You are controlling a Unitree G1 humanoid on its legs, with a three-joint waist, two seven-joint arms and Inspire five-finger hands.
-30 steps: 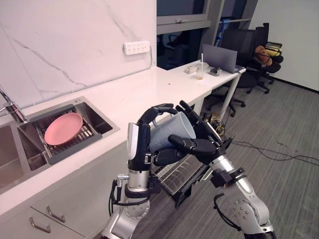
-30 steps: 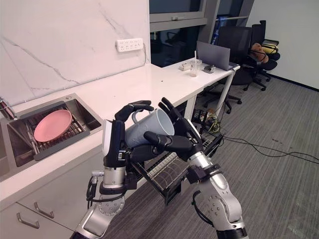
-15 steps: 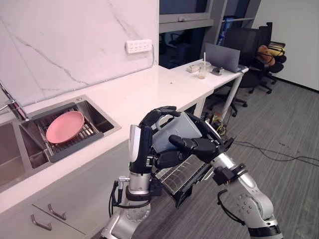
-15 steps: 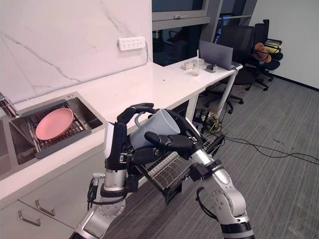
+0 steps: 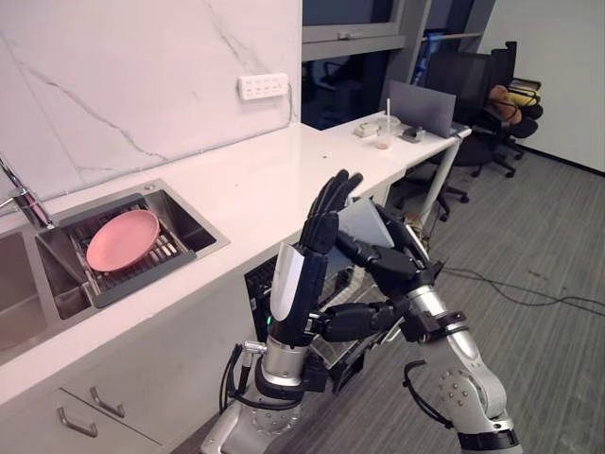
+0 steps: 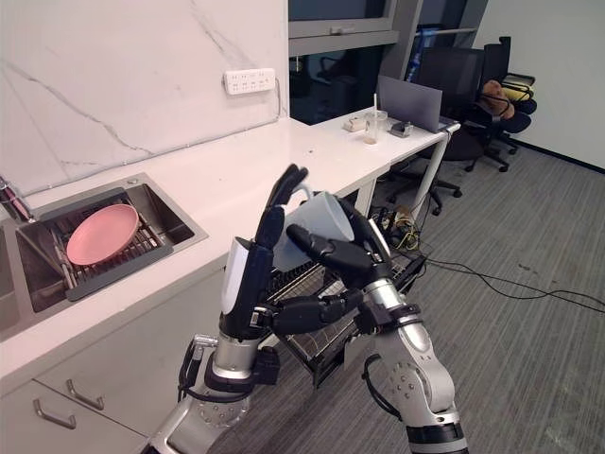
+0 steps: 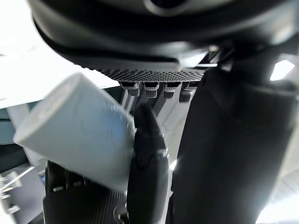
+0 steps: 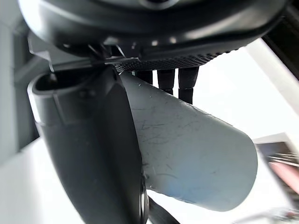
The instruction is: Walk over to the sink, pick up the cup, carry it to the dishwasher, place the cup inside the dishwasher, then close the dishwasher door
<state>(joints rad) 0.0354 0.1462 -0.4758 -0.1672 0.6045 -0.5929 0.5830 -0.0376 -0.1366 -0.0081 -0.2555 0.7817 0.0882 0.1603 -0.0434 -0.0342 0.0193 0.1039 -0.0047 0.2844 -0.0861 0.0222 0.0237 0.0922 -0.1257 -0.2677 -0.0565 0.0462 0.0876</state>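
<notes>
Right hand point(image 5: 389, 267) grips the cup point(image 6: 319, 220), left hand point(image 5: 310, 260) flat open beside it, I'd guess so it can load the rack point(image 6: 321, 342) solo.

Plate point(image 6: 101, 234) in sink point(image 6: 168, 219), cup point(image 6: 319, 222) to its right

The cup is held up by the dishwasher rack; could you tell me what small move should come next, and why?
Probably lower the right hand, whose fingers curl round the grey cup, toward the pulled-out dishwasher rack showing below; the left hand stands open beside the cup.
</notes>
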